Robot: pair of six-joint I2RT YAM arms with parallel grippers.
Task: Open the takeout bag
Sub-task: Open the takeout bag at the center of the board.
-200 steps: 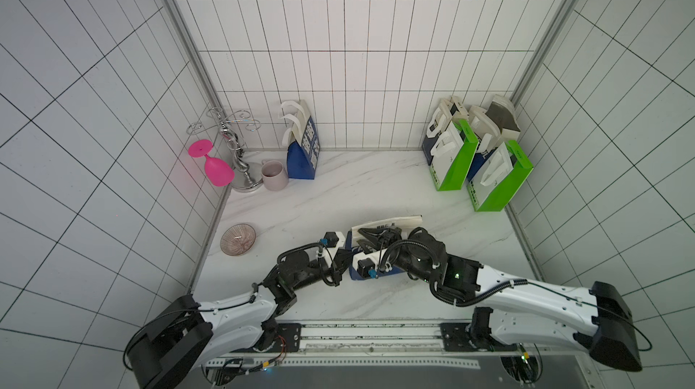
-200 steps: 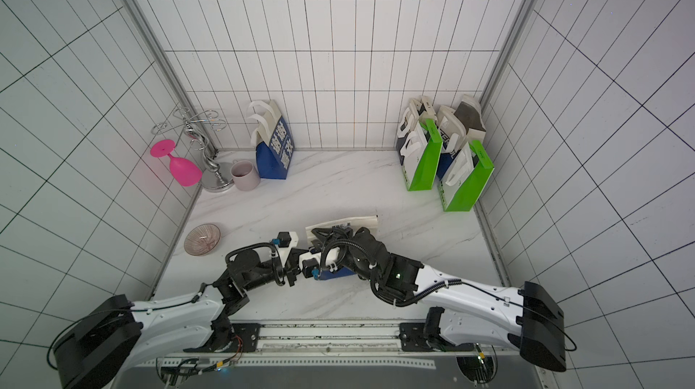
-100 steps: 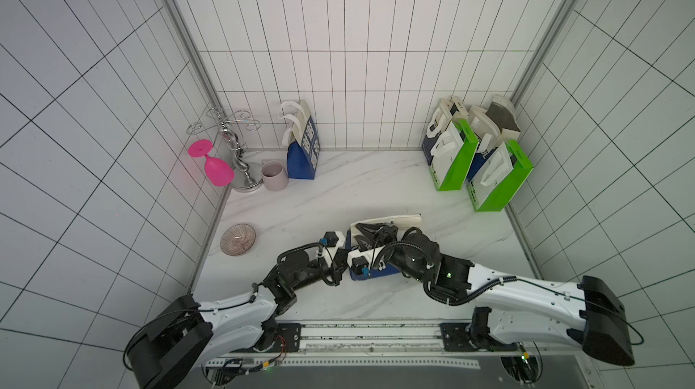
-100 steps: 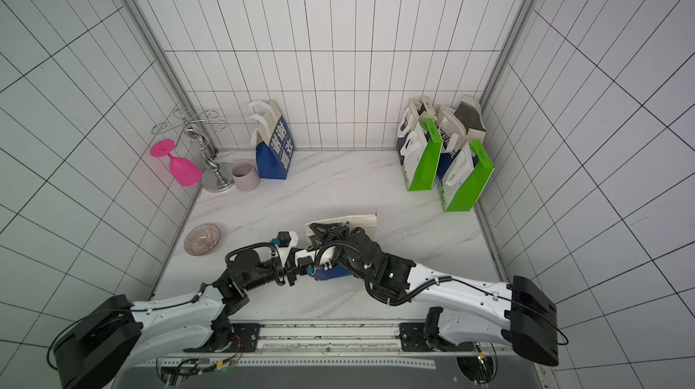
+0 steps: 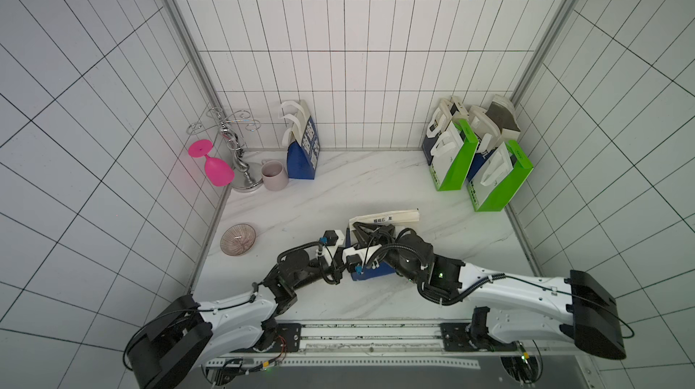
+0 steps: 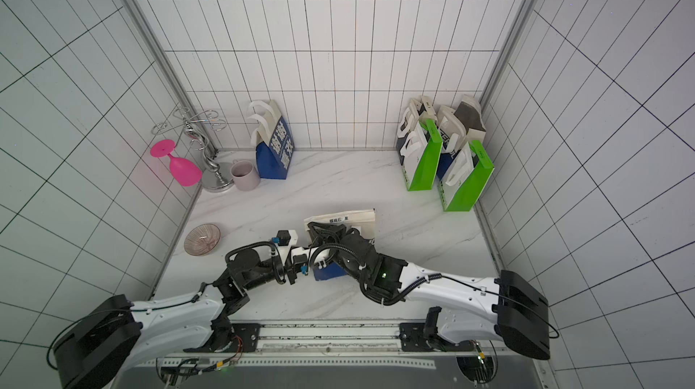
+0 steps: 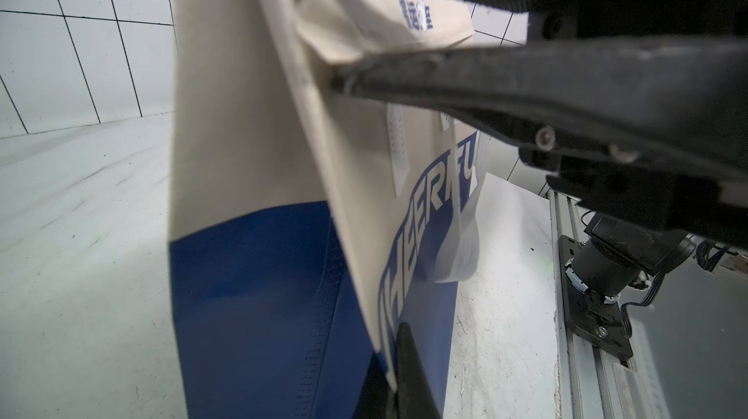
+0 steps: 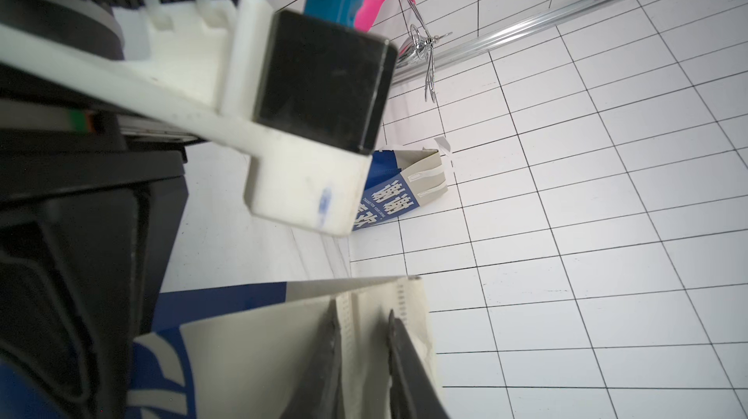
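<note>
The takeout bag, cream on top and blue below, stands near the table's front middle in both top views. My left gripper reaches in from the left and is shut on a side panel edge of the bag; its fingertips pinch the paper low down. My right gripper comes from the right onto the bag's top. In the right wrist view its two dark fingers sit on either side of the bag's cream paper edge, closing on it. The bag's mouth is hidden by the arms.
Another blue bag stands at the back wall beside a mug, a metal rack and a pink glass. Green bags crowd the back right corner. A small ribbed dish lies at the left.
My right gripper has shifted slightly toward the back over the bag's top and its jaws have narrowed around the paper edge. The left gripper keeps its hold in the same place.
</note>
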